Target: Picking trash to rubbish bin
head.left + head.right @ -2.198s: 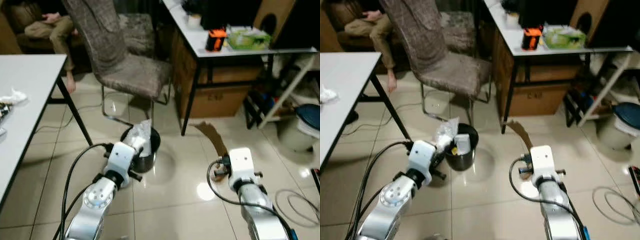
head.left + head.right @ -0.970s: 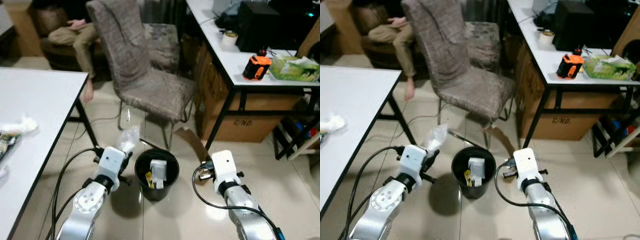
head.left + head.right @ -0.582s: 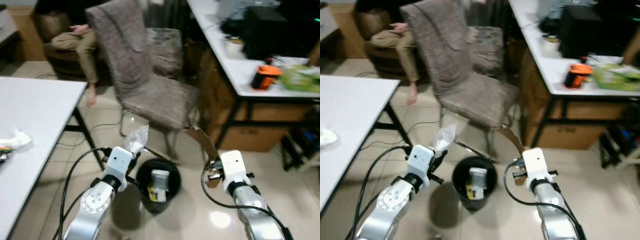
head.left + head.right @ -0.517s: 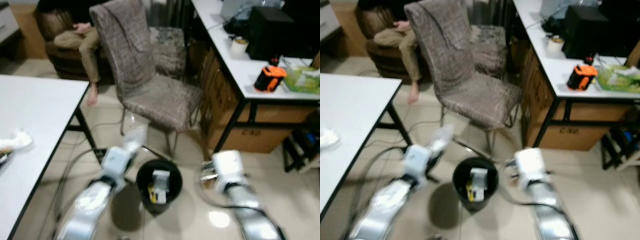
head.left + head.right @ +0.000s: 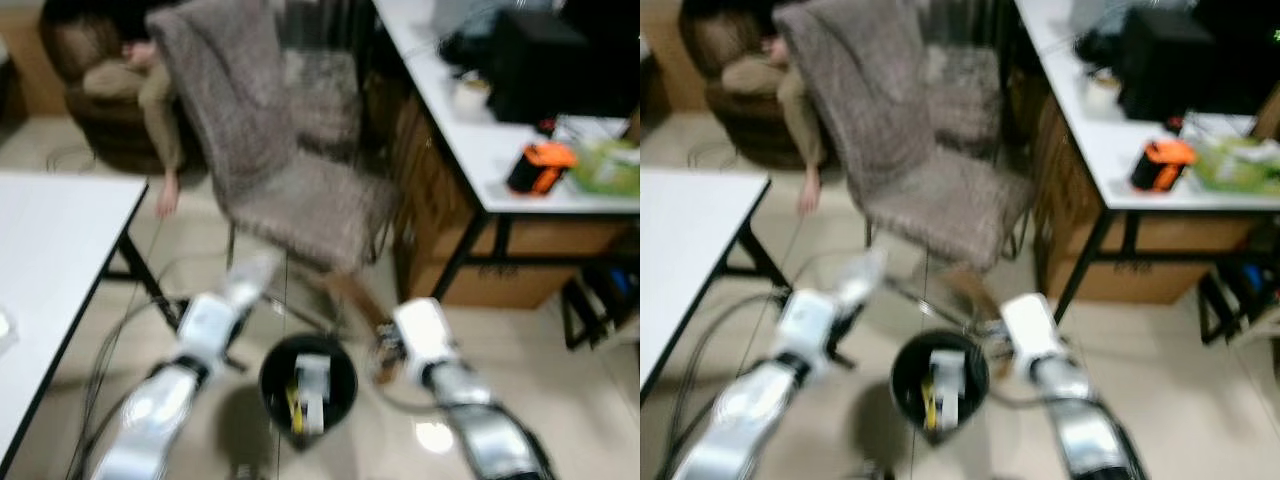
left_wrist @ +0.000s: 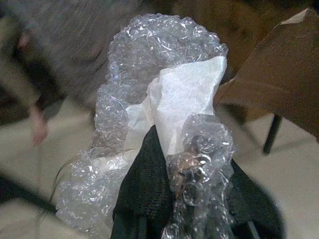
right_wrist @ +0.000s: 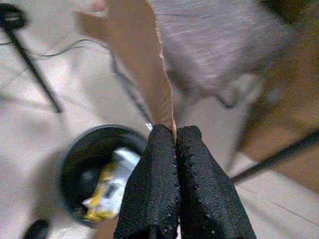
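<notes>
Both head views are motion-blurred, so edges of my arms and of the furniture are soft and small details cannot be read. My left hand (image 6: pixel 164 199) is closed on a wad of bubble wrap (image 6: pixel 154 99) folded around a white sheet; in the left wrist view the wrap bulges above and around my black fingers (image 6: pixel 144 189), and its clear blisters catch the light. In the head views this bundle (image 5: pixel 250 277) appears as a pale smear held above the floor, to the left of the rubbish bin (image 5: pixel 307 382) and not over its opening. My right hand (image 7: pixel 177 144) is pinched shut on the side edge of a strip of brown cardboard (image 7: pixel 139 55), which rises from between my fingertips and is cut off by the frame; its far end cannot be made out. The right wrist view shows the bin (image 7: pixel 99 174) below and beside this hand, a round black container on the tiled floor (image 5: pixel 1200 380), holding a white carton and yellow scraps whose exact nature is unclear. Behind the bin stands a grey fabric chair (image 5: pixel 270 150). A person (image 5: pixel 150 80) sits at the upper left, cut off by the top of the frame. On the white surface (image 5: pixel 480 140) at the right lies an orange object (image 5: pixel 540 165), too blurred to identify.
</notes>
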Tool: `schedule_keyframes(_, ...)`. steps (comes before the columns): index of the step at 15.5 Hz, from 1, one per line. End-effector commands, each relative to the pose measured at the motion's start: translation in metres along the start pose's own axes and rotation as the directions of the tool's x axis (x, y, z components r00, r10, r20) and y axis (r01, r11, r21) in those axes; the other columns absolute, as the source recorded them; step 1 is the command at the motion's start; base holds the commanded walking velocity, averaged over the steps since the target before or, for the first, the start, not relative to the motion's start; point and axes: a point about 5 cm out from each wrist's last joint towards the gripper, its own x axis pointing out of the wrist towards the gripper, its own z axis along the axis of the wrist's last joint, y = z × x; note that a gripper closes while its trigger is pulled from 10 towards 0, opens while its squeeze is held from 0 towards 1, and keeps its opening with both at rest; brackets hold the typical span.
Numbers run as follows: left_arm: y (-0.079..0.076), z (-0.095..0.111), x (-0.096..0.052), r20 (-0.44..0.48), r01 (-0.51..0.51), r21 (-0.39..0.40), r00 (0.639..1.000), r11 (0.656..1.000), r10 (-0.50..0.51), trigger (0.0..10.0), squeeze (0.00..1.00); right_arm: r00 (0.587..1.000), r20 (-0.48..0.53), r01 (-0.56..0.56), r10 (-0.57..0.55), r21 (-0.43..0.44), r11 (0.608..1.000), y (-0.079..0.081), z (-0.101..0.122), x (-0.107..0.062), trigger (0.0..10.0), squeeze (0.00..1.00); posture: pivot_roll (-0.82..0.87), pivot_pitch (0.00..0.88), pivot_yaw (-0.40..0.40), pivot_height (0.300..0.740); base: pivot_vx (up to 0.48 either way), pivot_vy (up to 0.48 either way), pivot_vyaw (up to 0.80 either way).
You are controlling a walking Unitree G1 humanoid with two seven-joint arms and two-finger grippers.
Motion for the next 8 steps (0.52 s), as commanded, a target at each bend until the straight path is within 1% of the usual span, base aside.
schedule_keyframes(1,-0.002,0.005,-0.005,0.013,0.035,0.010,0.999,0.999,-0.035,10.0,0.00,1.000,-0.023,0.000,0.000,0.006,1.000,-0.004,-0.009,0.001,10.0,0.00,0.03,0.139,-0.028,0.740,0.000,0.000,0.00)
schedule_keyframes(2,0.003,0.005,-0.016,-0.011,0.057,0.052,0.998,0.997,-0.056,10.0,0.00,0.999,-0.030,-0.012,0.012,0.007,1.000,-0.002,-0.008,0.012,10.0,0.00,0.05,0.157,-0.029,0.740,0.000,0.000,0.00)
schedule_keyframes(3,0.004,0.005,-0.019,-0.016,0.063,0.052,0.998,0.997,-0.062,10.0,0.00,0.999,-0.033,-0.015,0.016,0.010,1.000,-0.001,-0.007,0.015,10.0,0.00,0.05,0.157,-0.029,0.740,0.000,0.000,0.00)
schedule_keyframes(5,0.012,0.017,-0.038,-0.017,0.095,0.063,0.995,0.993,-0.094,10.0,0.00,0.998,-0.047,-0.042,0.042,0.011,0.999,0.002,0.006,0.037,10.0,0.00,0.12,0.196,-0.028,0.740,0.000,0.000,0.00)
schedule_keyframes(6,0.013,0.020,-0.042,-0.017,0.101,0.068,0.995,0.993,-0.100,10.0,0.00,0.998,-0.044,-0.043,0.044,0.017,0.999,0.003,0.012,0.043,10.0,0.00,0.13,0.209,-0.028,0.740,0.000,0.000,0.00)
schedule_keyframes(7,0.013,0.021,-0.043,-0.019,0.101,0.068,0.995,0.993,-0.100,10.0,0.00,0.998,-0.043,-0.044,0.045,0.017,0.999,0.003,0.013,0.044,10.0,0.00,0.13,0.209,-0.028,0.740,0.000,0.000,0.00)
schedule_keyframes(8,0.013,0.024,-0.045,-0.025,0.105,0.069,0.994,0.992,-0.103,10.0,0.00,0.999,-0.025,-0.030,0.030,0.005,1.000,0.002,0.020,0.048,10.0,0.03,0.14,0.215,-0.028,0.740,0.000,0.000,0.00)
